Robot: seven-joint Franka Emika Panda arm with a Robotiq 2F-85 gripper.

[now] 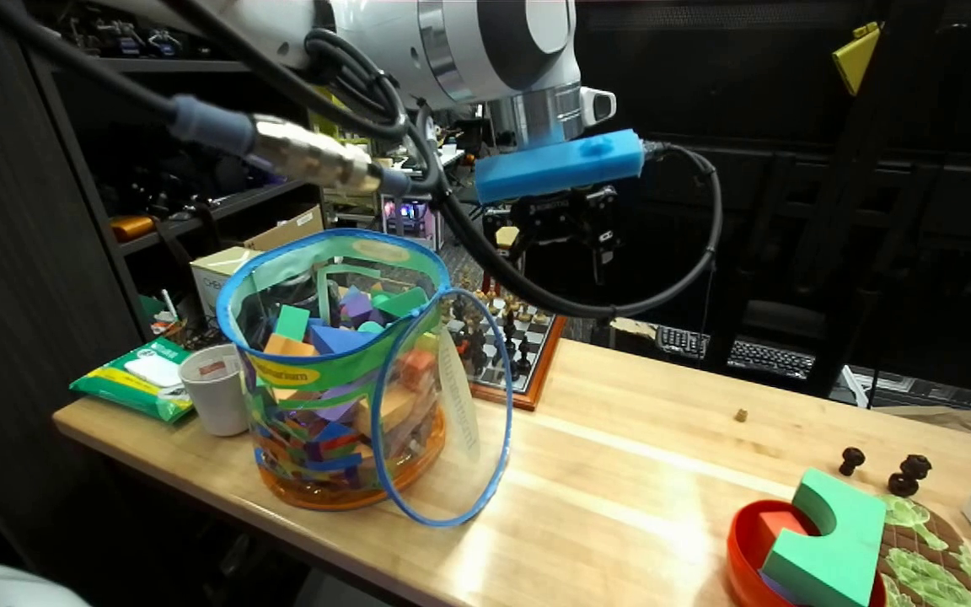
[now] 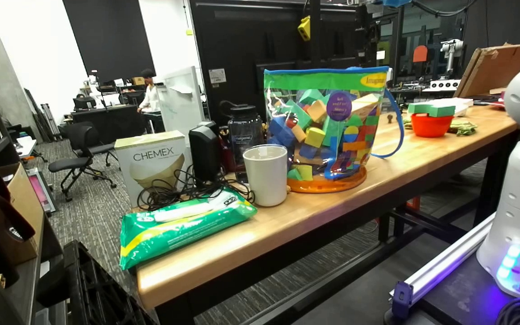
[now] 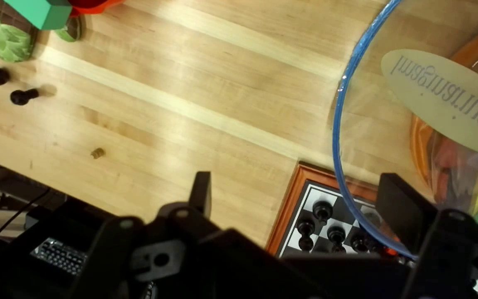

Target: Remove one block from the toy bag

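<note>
The toy bag stands open and upright on the table, with a blue rim and colourful blocks inside; it also shows in an exterior view. Its strap hangs out on one side. A green wedge-like block lies near the top inside the bag; other green blocks lie there too, so I cannot tell which is meant. My gripper is open and empty, above and beside the bag. In the wrist view my gripper has its fingers wide apart, with the strap appearing between them, below.
A chessboard with pieces stands behind the bag. A grey-white cup and a green-and-white packet stand beside it. A red bowl holds a large green piece. Loose chess pieces stand near the bowl.
</note>
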